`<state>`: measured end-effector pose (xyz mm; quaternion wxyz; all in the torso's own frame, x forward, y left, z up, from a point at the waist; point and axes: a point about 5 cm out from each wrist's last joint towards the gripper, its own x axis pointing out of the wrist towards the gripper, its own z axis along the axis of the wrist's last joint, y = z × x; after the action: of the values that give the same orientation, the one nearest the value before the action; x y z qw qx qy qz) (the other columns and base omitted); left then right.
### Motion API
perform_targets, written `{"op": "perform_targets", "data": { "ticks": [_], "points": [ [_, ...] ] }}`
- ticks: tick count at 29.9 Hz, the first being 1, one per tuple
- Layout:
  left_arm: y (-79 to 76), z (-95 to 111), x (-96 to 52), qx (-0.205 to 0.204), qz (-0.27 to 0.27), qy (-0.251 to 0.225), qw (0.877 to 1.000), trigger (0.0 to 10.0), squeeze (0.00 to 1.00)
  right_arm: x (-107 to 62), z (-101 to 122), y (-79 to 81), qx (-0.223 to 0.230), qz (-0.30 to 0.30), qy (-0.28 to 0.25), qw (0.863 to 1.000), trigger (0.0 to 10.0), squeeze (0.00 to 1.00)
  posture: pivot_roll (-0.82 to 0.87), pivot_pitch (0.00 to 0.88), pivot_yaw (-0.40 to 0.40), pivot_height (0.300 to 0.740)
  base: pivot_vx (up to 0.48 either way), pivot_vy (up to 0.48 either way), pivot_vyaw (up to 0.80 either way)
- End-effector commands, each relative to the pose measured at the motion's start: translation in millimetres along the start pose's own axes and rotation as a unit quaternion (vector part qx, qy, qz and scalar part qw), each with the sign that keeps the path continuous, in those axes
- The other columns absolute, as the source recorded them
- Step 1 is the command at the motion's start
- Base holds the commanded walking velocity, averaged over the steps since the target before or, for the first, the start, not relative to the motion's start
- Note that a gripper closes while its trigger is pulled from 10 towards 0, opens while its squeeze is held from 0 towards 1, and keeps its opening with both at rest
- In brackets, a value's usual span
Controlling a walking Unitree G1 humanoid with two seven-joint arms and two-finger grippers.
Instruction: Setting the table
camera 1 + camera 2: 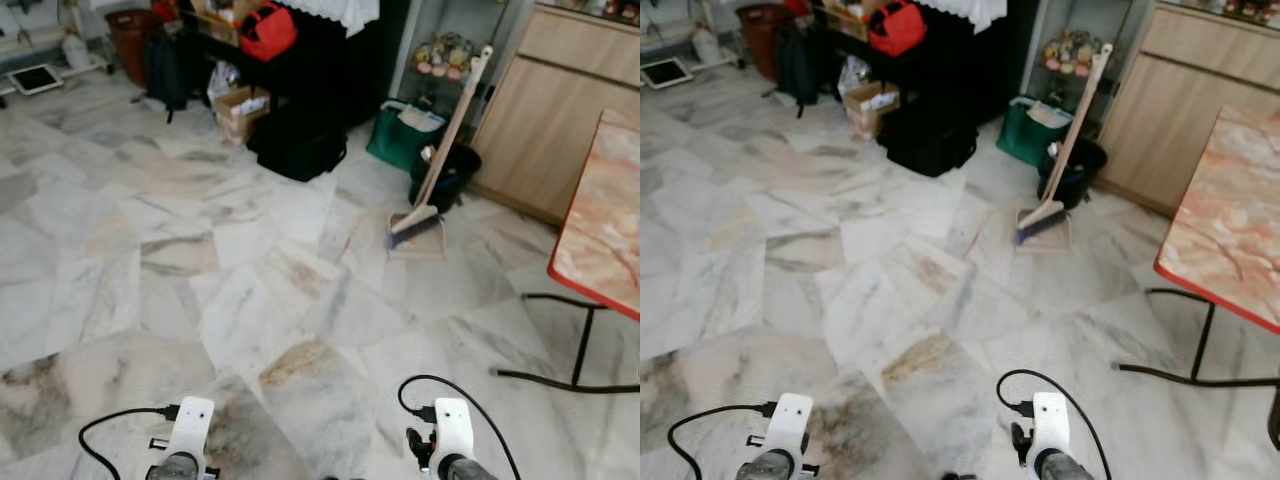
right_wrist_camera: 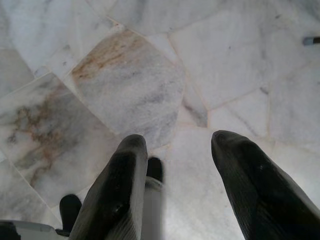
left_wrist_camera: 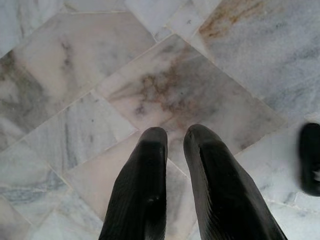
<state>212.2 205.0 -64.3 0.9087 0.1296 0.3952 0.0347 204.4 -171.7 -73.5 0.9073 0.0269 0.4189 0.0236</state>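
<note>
The worktop [image 1: 606, 215], hard and probably slippery, stands at two o'clock with no tableware visible to take hold of, while the left gripper [image 3: 175, 142] hangs narrow and the right gripper [image 2: 177, 150] wide.

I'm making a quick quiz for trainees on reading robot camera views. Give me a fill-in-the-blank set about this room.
1. The broom leans with its bristles resting on the ____.
2. The table with the marbled orange top stands on the robot's ____ side.
3. The bag on the dark shelf at the back is ____ in colour.
4. The right gripper has its fingers spread ____ than those of the left gripper.

Missing words: dustpan; right; red; wider
</note>
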Motion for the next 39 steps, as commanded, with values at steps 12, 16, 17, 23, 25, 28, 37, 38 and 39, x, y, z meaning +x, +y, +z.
{"op": "perform_targets", "data": {
  "ticks": [12, 16, 17, 23, 25, 28, 37, 38, 39],
  "points": [
    [-11.2, -6.8, -2.0, -0.004, -0.016, 0.014, 1.0, 10.0, 0.0, -1.8, -2.7, -8.8, 0.016, -0.018, 0.004, 1.0, 10.0, 0.0, 0.06, 0.124, -0.057, 0.74, 0.0, 0.0, -0.73],
    [-11.7, -6.0, -1.9, -0.001, -0.017, 0.013, 1.0, 10.0, 0.0, -2.0, -2.5, -10.4, 0.021, -0.022, 0.003, 1.0, 10.0, 0.0, 0.05, 0.125, -0.055, 0.74, 0.0, 0.0, -0.73],
    [-11.7, -6.0, -1.9, -0.001, -0.017, 0.013, 1.0, 10.0, 0.0, -2.0, -2.5, -10.4, 0.021, -0.022, 0.003, 1.0, 10.0, 0.0, 0.05, 0.125, -0.055, 0.74, 0.0, 0.0, -0.73],
    [-12.7, -3.4, -1.3, -0.001, -0.019, 0.011, 1.0, 10.0, 0.0, -2.2, -2.5, -11.4, 0.021, -0.023, 0.003, 1.0, 10.0, 0.0, 0.05, 0.122, -0.054, 0.74, 0.0, 0.0, -0.73],
    [-13.2, -3.1, -1.2, 0.005, -0.02, 0.01, 1.0, 10.0, 0.0, -2.2, -3.0, -11.1, 0.02, -0.024, 0.003, 1.0, 10.0, 0.0, 0.04, 0.118, -0.05, 0.74, 0.0, 0.0, -0.73],
    [-13.5, -3.0, -1.2, 0.013, -0.021, 0.01, 1.0, 10.0, 0.0, -2.2, -3.3, -10.7, 0.022, -0.024, 0.003, 0.999, 10.0, 0.0, 0.04, 0.119, -0.048, 0.74, 0.0, 0.0, -0.73],
    [-10.2, -0.1, -0.3, 0.018, -0.015, 0.006, 1.0, 10.0, 0.0, -1.6, -0.7, -8.5, 0.028, -0.025, -0.008, 0.999, 10.0, 0.0, 0.04, 0.106, -0.034, 0.74, 0.0, 0.0, -0.41],
    [-10.0, 0.1, -0.2, 0.019, -0.015, 0.006, 1.0, 10.0, 0.0, -1.6, -0.6, -8.4, 0.028, -0.025, -0.008, 0.999, 10.0, 0.0, 0.04, 0.106, -0.034, 0.74, 0.0, 0.0, 0.0],
    [-9.3, 0.5, 0.0, 0.021, -0.014, 0.006, 1.0, 10.0, 0.0, -1.5, -0.5, -8.2, 0.029, -0.025, -0.008, 0.999, 10.0, 0.0, 0.04, 0.105, -0.032, 0.74, 0.0, 0.0, 0.0]
  ]
}}
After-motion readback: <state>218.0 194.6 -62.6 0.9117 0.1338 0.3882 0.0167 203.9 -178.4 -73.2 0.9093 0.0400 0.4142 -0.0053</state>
